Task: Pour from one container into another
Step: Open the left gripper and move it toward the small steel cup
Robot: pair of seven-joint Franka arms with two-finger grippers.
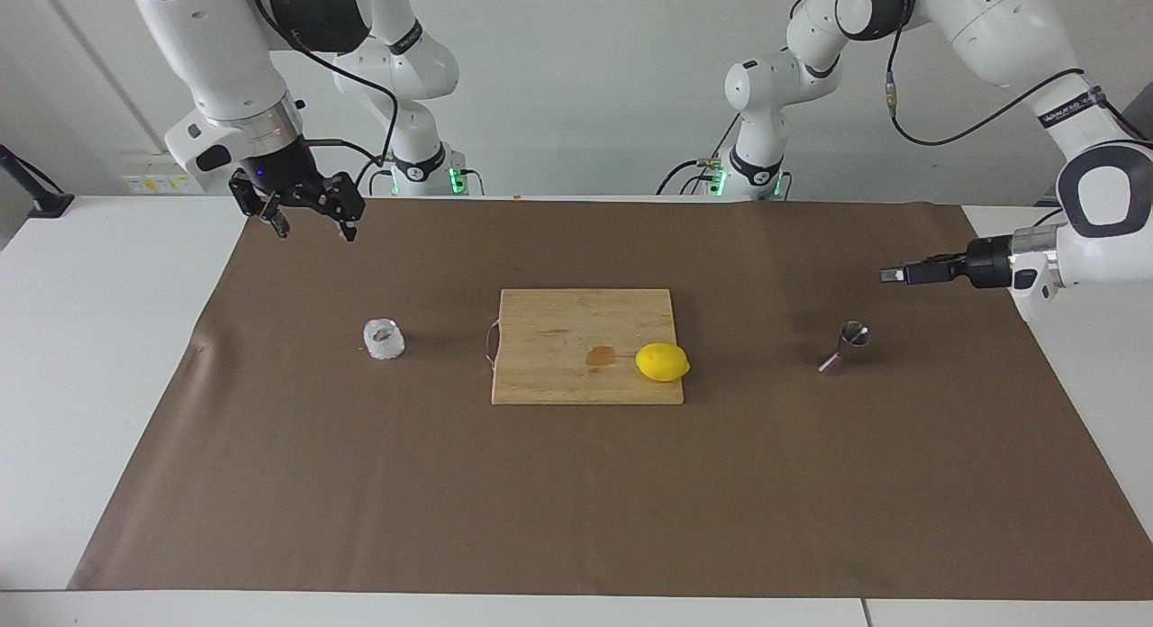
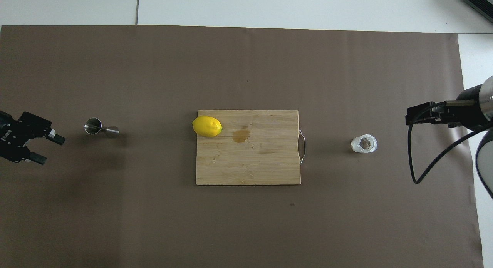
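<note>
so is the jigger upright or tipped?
Upright. The jigger stands on one cone on the brown mat, open mouth up, touched by neither gripper.

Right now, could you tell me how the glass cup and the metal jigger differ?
The glass cup is squat, clear and whitish; the metal jigger is slim, shiny and hourglass-shaped. The glass cup stands toward the right arm's end, the metal jigger toward the left arm's. Both stand upright on the brown mat, untouched.

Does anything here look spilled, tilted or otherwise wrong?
Only one thing: a brownish stain marks the cutting board beside the lemon, like a wet spot. The glass cup and the jigger stand upright.
</note>
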